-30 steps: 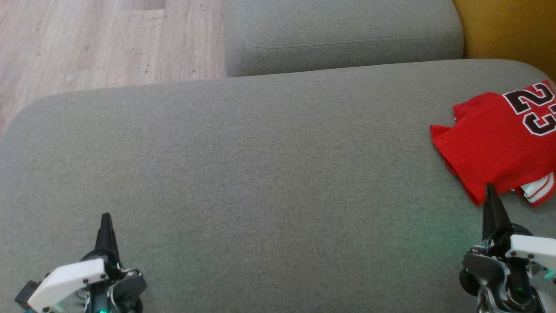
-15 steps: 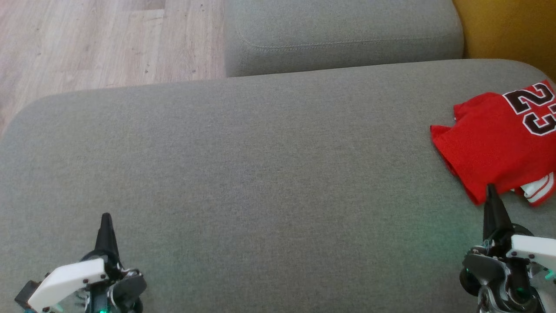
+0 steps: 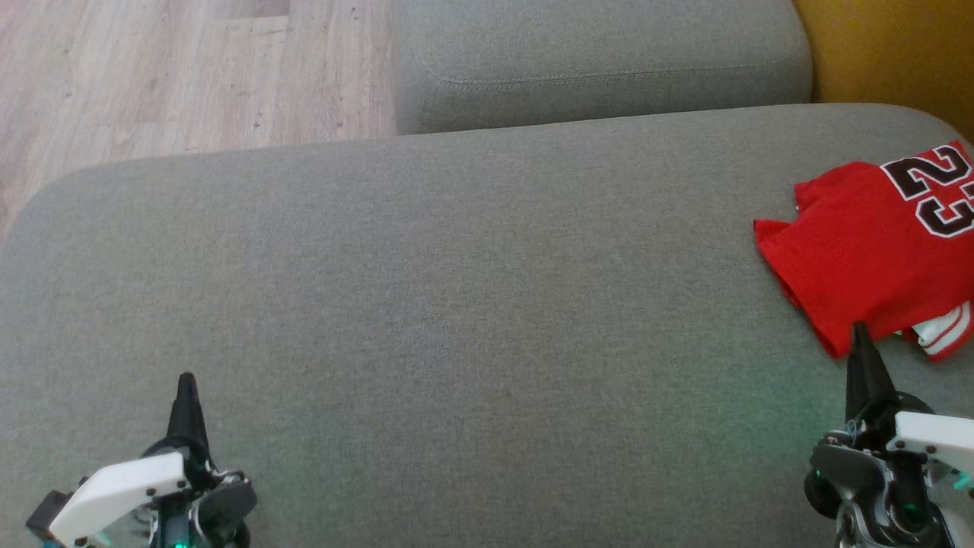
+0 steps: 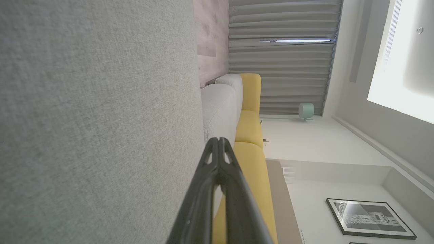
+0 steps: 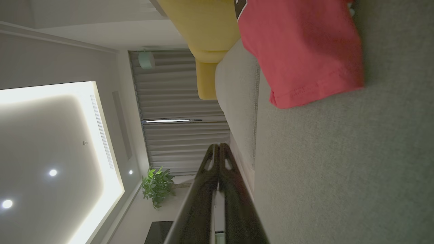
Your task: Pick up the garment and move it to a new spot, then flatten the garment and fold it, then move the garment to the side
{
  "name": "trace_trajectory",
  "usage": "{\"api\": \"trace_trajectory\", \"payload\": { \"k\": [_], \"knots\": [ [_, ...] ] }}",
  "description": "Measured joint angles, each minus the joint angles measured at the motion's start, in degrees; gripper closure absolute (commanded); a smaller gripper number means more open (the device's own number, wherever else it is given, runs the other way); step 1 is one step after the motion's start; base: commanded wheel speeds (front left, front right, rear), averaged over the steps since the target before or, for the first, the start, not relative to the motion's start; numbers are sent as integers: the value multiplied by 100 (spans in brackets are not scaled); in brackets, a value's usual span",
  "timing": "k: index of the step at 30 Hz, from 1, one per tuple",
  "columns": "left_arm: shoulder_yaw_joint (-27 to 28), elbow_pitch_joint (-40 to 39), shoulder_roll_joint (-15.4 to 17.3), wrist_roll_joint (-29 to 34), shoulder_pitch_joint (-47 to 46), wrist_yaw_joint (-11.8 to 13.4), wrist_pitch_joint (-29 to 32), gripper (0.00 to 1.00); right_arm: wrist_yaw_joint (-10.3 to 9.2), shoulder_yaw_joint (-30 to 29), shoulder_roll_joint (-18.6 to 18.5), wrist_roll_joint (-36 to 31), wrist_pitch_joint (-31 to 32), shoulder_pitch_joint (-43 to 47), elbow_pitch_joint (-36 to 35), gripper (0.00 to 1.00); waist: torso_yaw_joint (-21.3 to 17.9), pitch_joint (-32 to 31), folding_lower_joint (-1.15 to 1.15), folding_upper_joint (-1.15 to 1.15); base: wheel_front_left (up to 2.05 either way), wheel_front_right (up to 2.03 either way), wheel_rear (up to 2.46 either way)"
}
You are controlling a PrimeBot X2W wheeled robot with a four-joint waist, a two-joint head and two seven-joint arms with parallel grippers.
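1. The red garment point(image 3: 875, 251) is being seen lying folded at the right edge of the head view, on the grey cushion point(image 3: 456, 289).
2. The left gripper point(image 3: 185, 378), at the lower left, is being held with its fingers together, clamping nothing.
3. The right gripper point(image 3: 858, 329), at the lower right, is likewise being held together and empty, near the hem but apart from it.
4. A risk is being judged: if the closed tip is pushed into the hem, the fold could be dragged open.

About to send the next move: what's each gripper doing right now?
Left gripper: closed, holding nothing.
Right gripper: closed, holding nothing; the red jersey lies apart from it.
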Motion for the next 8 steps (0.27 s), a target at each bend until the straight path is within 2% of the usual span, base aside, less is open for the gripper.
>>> {"api": "trace_trajectory", "payload": {
  "k": [8],
  "knots": [
    [2,0,-4,0,0,0,7,100,0,-19,4,-9,24,0,0,100,0,0,0,0,0,0,0]
  ]
}}
